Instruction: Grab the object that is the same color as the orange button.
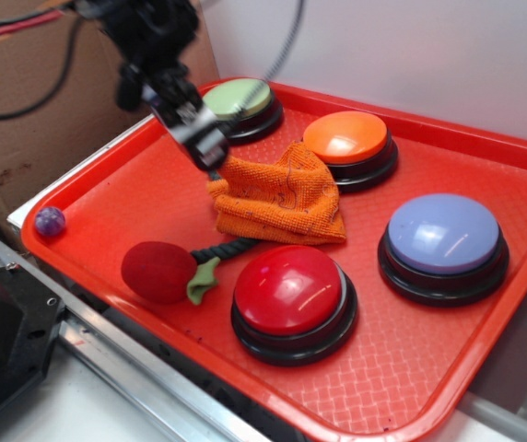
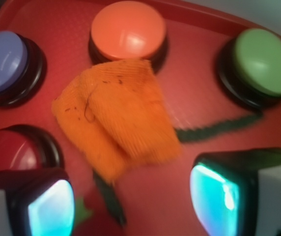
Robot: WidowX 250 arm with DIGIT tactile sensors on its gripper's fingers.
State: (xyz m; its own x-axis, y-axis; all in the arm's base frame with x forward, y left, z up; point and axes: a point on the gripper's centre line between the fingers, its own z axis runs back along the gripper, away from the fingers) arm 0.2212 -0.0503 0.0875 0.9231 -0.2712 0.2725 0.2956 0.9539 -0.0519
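The orange knit cloth (image 1: 282, 198) lies crumpled in the middle of the red tray (image 1: 411, 368), just in front of the orange button (image 1: 346, 138). My gripper (image 1: 204, 147) hovers at the cloth's left corner, near the green button. In the wrist view the cloth (image 2: 113, 113) lies below the orange button (image 2: 128, 30), and its near edge reaches down into the gap of my gripper (image 2: 130, 201). The gripper is open. Its glowing pads (image 2: 52, 209) stand wide apart, with tray floor, a dark cord and the tip of the cloth's near edge between them.
A red button (image 1: 289, 290), a lavender button (image 1: 443, 235) and a pale green button (image 1: 238, 99) stand around the cloth. A red plush ball (image 1: 158, 272) with a green leaf and a dark cord lies front left. A small purple ball (image 1: 50, 221) rests on the tray's left rim. A cardboard box (image 1: 24, 120) stands behind.
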